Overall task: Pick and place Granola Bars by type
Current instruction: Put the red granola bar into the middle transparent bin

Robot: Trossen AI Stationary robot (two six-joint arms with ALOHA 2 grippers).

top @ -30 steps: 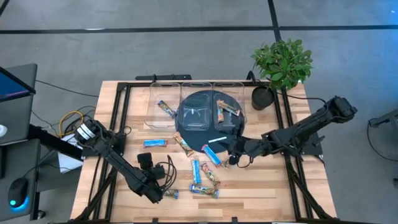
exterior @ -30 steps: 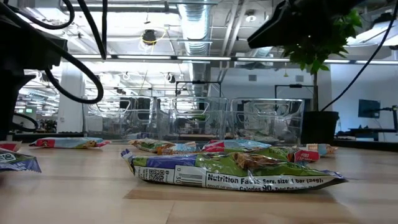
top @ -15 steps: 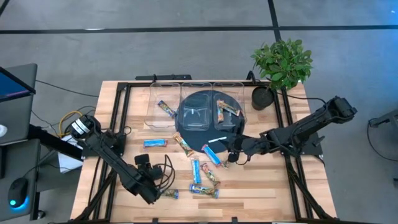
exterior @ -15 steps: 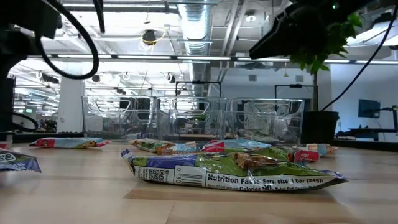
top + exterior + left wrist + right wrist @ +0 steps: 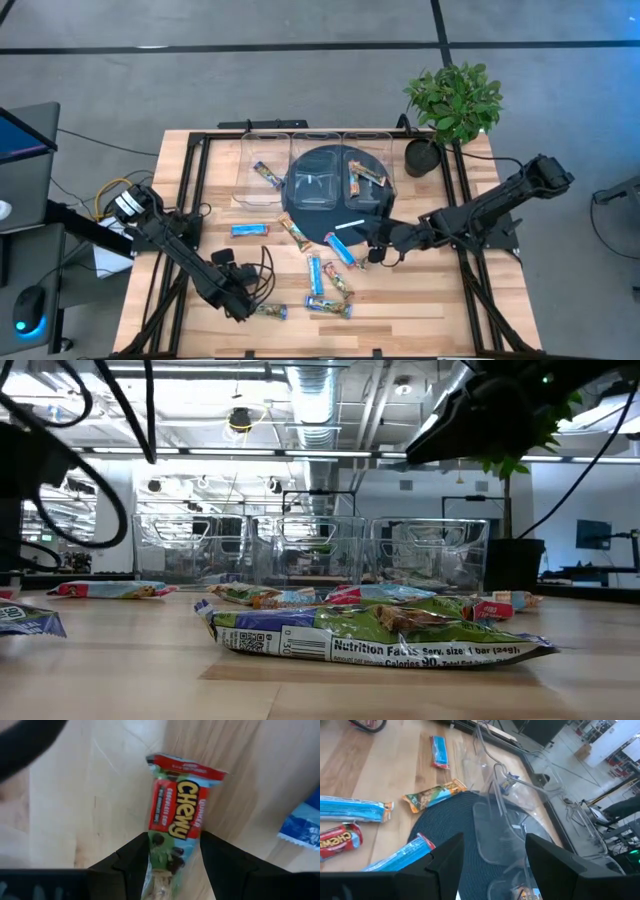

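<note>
— Which bar is between the fingers?
— The red-and-green bar (image 5: 176, 827) near the tabletop's (image 5: 420, 300) front edge — the left pincer (image 5: 172, 865) is open around one end, its length running straight away from the fingers.
— And the right pincer (image 5: 495, 852)?
— Open, empty, above the dark mat (image 5: 310, 215) mid-tabletop.
— How many?
— About ten bars, two in the bins (image 5: 315, 140) at the back edge.

Wood table (image 5: 430, 290) w/ granola bars (image 5: 328, 283), mat (image 5: 312, 222)

i see a pale, smooth wood worktop (image 5: 420, 300), glossy crinkled foil on the bars (image 5: 176, 815), clear shiny plastic bins (image 5: 505, 820), a dark woven mat (image 5: 450, 835), and matt black plastic fingers (image 5: 135, 865).
</note>
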